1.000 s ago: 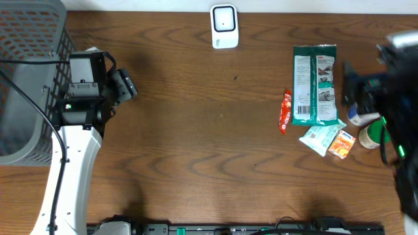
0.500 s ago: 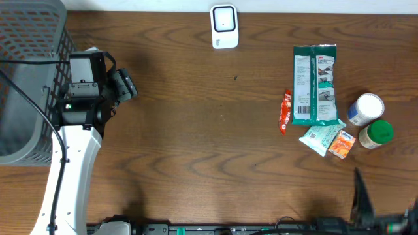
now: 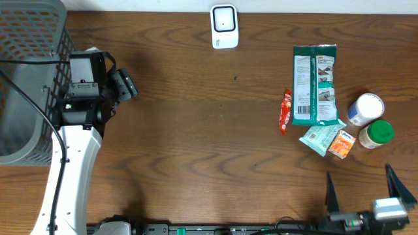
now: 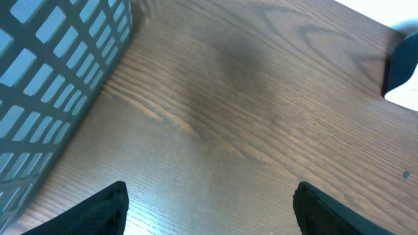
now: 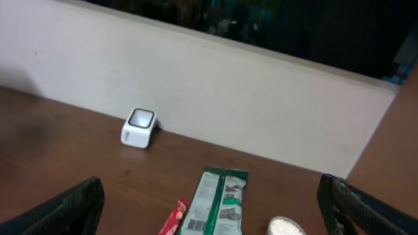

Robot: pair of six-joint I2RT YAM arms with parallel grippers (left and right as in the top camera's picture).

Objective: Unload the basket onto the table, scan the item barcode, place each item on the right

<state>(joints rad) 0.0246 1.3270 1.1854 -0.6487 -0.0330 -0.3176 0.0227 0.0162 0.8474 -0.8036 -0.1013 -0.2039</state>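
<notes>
Several items lie at the right of the table: a long green packet point(image 3: 315, 85) point(image 5: 219, 202) with its barcode face up, a thin red packet point(image 3: 285, 111) point(image 5: 175, 220), a pale sachet point(image 3: 319, 138) and a small orange box point(image 3: 341, 143). The white scanner point(image 3: 223, 26) point(image 5: 139, 126) stands at the far edge. My right gripper point(image 3: 363, 186) point(image 5: 209, 196) hangs open at the front right, short of the items and holding nothing. Far to the left, my left gripper point(image 3: 124, 85) point(image 4: 209, 196) is open over bare wood.
A white-lidded bottle point(image 3: 366, 108) and a green-lidded jar point(image 3: 376, 134) stand right of the packets. A grey mesh basket point(image 3: 26, 78) point(image 4: 52, 85) fills the far left, close beside the left arm. A pale wall runs behind the table.
My right arm has pulled back from over the bottle and jar to the table's front right corner, uncovering them. The left arm and the items have not moved.
</notes>
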